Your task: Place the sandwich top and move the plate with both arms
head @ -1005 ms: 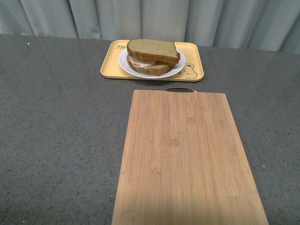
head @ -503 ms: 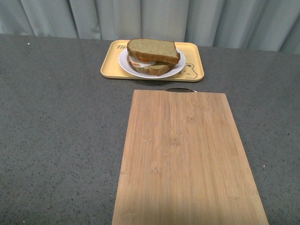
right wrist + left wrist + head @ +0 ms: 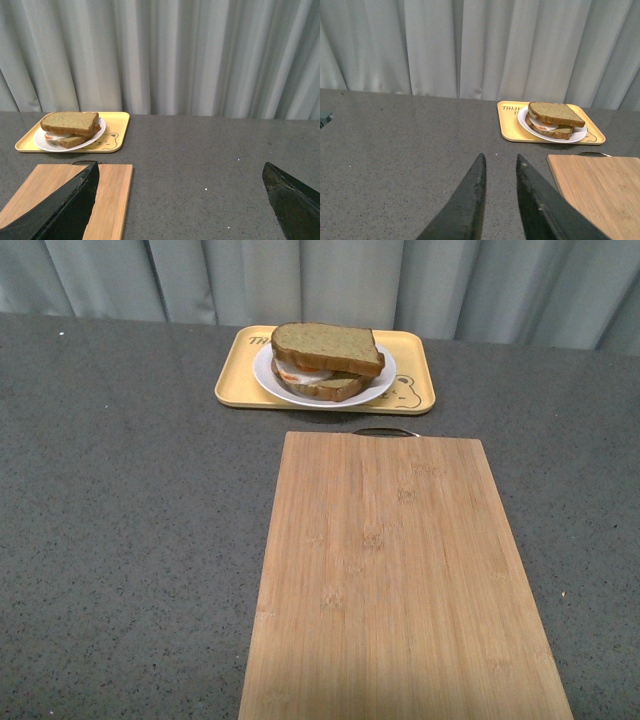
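Our left gripper [image 3: 498, 164] hangs over the bare tabletop [image 3: 120, 520] with its fingers nearly together and nothing between them, while our right gripper [image 3: 182, 172] has its fingers spread wide, also empty, above the tabletop to the right of the wooden board [image 3: 390, 570]. Well ahead of both, the sandwich top [image 3: 328, 346] already lies on the stack, covering the egg slice, on the white plate [image 3: 382, 383], which sits inside the yellow tray [image 3: 412, 360]. We judge the task complete: top placed and plate on the tray.
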`<state>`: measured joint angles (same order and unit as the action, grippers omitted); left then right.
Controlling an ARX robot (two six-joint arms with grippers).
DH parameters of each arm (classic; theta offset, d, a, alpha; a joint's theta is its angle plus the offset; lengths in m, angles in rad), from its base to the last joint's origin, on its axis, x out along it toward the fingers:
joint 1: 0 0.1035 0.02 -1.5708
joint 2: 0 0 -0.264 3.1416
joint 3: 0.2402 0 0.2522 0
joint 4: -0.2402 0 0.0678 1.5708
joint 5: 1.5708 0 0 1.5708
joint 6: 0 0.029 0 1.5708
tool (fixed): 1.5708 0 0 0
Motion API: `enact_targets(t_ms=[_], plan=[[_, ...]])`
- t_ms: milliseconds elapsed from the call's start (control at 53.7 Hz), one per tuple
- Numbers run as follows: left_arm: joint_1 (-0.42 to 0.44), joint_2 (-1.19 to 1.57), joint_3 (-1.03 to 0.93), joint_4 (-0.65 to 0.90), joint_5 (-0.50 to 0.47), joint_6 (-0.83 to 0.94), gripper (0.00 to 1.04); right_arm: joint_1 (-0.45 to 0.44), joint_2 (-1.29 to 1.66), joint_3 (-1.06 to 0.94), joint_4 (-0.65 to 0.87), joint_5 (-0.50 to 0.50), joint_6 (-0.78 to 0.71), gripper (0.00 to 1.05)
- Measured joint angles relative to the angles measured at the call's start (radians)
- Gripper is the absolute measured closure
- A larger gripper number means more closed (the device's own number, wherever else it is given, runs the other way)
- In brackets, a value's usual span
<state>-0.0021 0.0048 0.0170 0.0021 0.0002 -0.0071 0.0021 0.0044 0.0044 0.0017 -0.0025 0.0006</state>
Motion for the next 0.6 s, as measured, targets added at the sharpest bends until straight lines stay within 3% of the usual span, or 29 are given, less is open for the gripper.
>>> enact_targets(t_ms=[335,596], plan=[[0.0,-0.001,0.0,0.0,0.0,0.0,0.07,0.0,0.0,0.0,0.0,0.0,0.0,0.09],[0.0,-0.001,0.0,0.0,0.0,0.001,0.07,0.0,0.0,0.0,0.0,0.0,0.0,0.09]])
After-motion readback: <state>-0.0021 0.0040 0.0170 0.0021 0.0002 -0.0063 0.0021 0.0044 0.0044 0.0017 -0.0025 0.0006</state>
